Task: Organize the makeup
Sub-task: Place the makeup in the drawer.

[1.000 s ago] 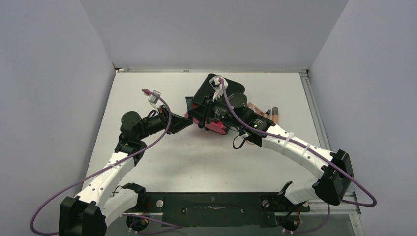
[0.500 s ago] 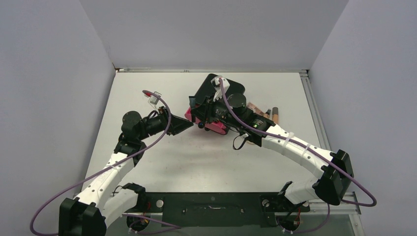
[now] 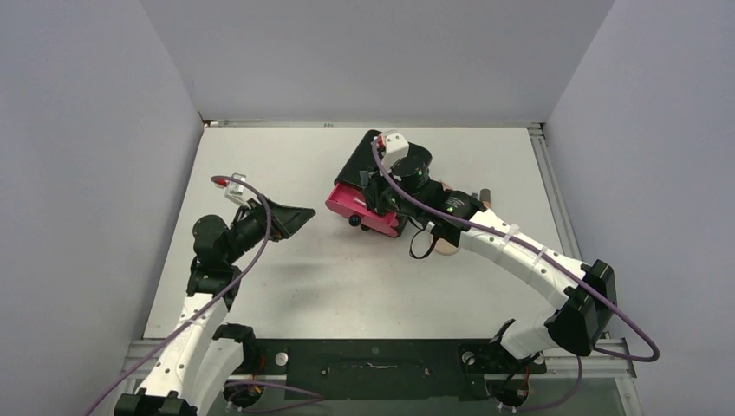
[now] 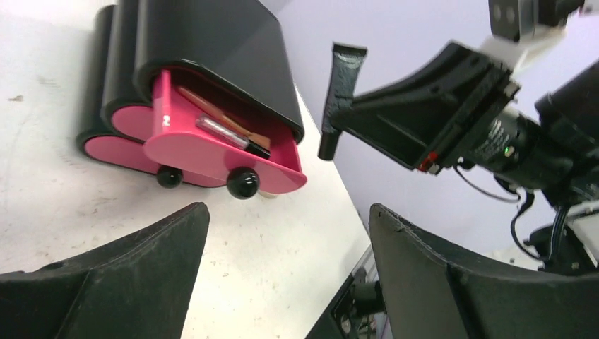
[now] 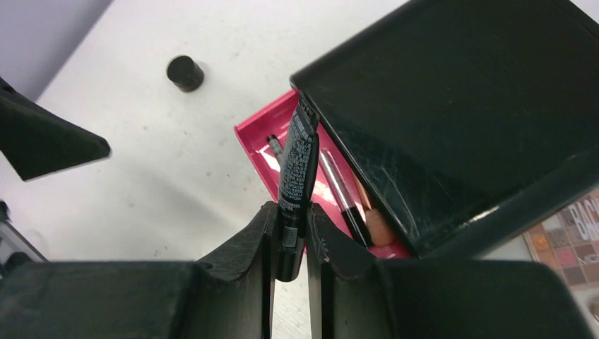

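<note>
Clerk: Left gripper (image 3: 293,216) had pulled back from the pink drawer (image 3: 360,212) toward the left of the top view, jaws widened from nearly closed to far apart, nothing between them.

Checker: Right gripper (image 5: 289,212)?

Clerk: Clamped on the lower end of a black tube (image 5: 297,162), held upright over the drawer's front corner, centre of the right wrist frame.

Checker: Writing?

Clerk: Tube: fine white print, too small to read. Eyeshadow palette (image 5: 565,240), lower right edge, beside the black cabinet (image 5: 459,92): letters "BAC", cut off.

Checker: Other items?

Clerk: Drawer pulled out, containing a thin black pencil (image 5: 342,191) and an orange-handled brush (image 4: 215,111). Small black round jar (image 5: 185,73) stood alone on the table (image 5: 141,162), upper left.
</note>
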Controlling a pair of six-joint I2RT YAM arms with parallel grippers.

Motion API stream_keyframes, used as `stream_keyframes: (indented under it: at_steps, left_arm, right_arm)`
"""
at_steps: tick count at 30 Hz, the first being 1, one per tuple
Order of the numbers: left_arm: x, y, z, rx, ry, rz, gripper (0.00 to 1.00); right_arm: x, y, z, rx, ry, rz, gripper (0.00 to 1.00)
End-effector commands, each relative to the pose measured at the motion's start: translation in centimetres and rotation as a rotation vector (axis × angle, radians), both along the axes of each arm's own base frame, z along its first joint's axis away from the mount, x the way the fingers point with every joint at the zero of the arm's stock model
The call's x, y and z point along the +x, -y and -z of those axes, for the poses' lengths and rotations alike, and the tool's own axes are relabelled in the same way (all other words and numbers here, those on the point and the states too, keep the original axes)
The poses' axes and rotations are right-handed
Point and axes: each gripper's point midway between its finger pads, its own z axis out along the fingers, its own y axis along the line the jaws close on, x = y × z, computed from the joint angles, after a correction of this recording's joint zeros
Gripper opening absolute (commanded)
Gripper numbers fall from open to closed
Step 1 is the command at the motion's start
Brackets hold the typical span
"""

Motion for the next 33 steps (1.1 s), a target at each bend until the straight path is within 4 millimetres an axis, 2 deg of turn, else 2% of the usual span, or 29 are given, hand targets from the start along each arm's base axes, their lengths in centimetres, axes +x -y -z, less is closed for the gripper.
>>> stream_keyframes:
  at_steps: [1,5,8,11,14,16,25,33]
  left_arm:
    - [0.6,-1.9,-1.8,-0.069,0.038,-0.092,0.82]
    - [0.8,-2.3,-0.7,0.019,-0.019,-0.106,0.88]
    - [1.2,-4.8,0.8,0.205,-0.065,-0.242,0.89]
    - [1.1,-7.9,0.7,0.339,-0.058,-0.395,0.93]
    - [1.1,-9.6,0.9,0.397,-0.077,-0.482,1.00]
    - [1.0,-10.4,1.2,0.386,-0.127,-0.535,0.96]
    - [1.0,-9.0,2.0,0.368,-0.133,-0.457,0.96]
    - [-0.2,-5.0,0.6,0.302,0.005,-0.208,0.96]
  right_arm:
    - [0.8,1.3,-1.1,-0.080,0.061,0.020,0.10]
    - [1.0,1.4,-1.6,-0.129,0.103,-0.011,0.11]
    - [1.3,1.6,-1.9,-0.176,0.127,-0.024,0.12]
    - [1.4,1.5,-1.5,-0.225,0.130,-0.058,0.13]
    - [1.5,1.3,-0.9,-0.275,0.125,-0.093,0.13]
    - [1.7,1.1,-0.5,-0.313,0.119,-0.111,0.13]
    - [2.3,0.4,1.9,-0.443,0.075,-0.187,0.13]
    - [3.0,0.4,3.4,-0.539,0.051,-0.209,0.15]
